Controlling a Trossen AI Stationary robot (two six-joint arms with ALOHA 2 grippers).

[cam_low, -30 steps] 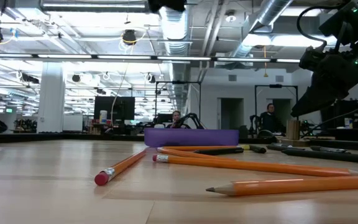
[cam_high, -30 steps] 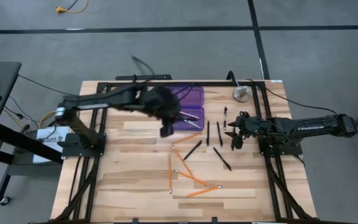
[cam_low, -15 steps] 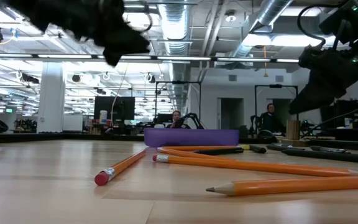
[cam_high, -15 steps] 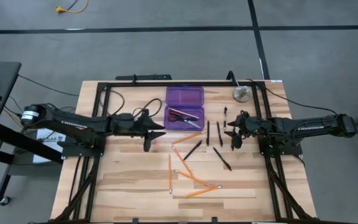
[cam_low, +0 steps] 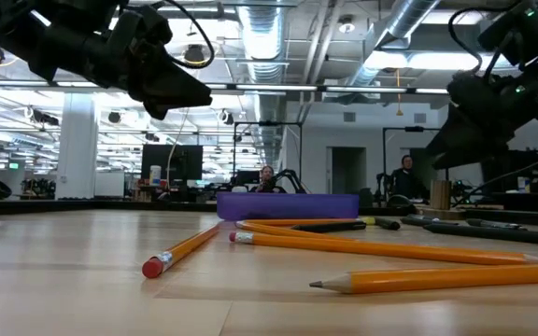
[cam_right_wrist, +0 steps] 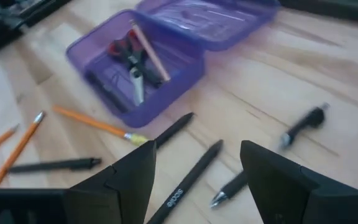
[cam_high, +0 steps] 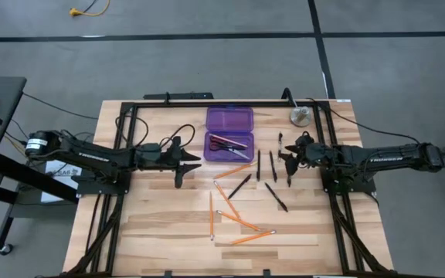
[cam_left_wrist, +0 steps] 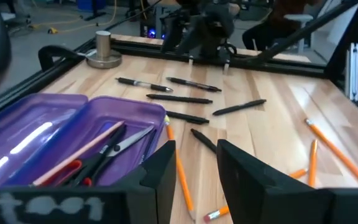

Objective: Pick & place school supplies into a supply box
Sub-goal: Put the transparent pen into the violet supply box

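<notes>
Left gripper [cam_high: 180, 164] has pulled back from over the supply box [cam_high: 229, 133] w/ fingers apart, nothing held, now left of it. We read that as a drop-off done: scissors [cam_left_wrist: 86, 164] and a pencil lie in the box's tray. Right gripper [cam_high: 288, 160] hangs open, empty, above the black pens [cam_high: 273, 166]. Orange pencils [cam_high: 240, 222] & pens remain on the table [cam_high: 161, 232], so we're early on.

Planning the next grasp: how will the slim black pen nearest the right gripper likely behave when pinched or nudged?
The slim black pen is thin and straight, so probably stiff and light. It lies flat on the smooth wooden table, so it may roll or skid if nudged sideways. Its low profile probably leaves the open right gripper little to grip, so the fingers must close near the tabletop.
</notes>
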